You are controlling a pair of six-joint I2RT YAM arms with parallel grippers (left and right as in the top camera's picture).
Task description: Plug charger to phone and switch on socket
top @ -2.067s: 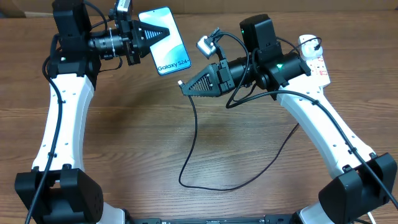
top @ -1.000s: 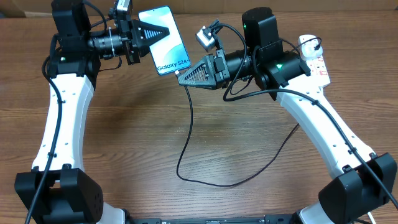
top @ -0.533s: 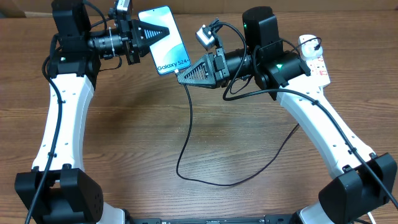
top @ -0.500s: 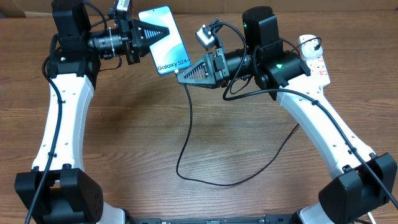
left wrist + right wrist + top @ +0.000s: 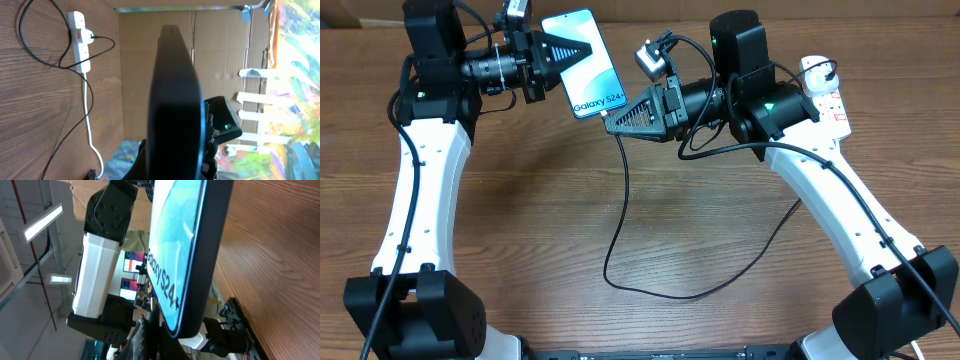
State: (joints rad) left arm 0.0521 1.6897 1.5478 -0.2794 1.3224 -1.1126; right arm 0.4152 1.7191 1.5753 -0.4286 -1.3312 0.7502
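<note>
Both pinch shut: left gripper on the phone, right gripper on the charger at the phone's five o'clock.

Desk is brown wood grain w/ dull sheen, phone screen glossy glass w/ smooth dark rim, socket smooth white plastic, charger matt blk cable, backdrop plain brown cardboard.
</note>
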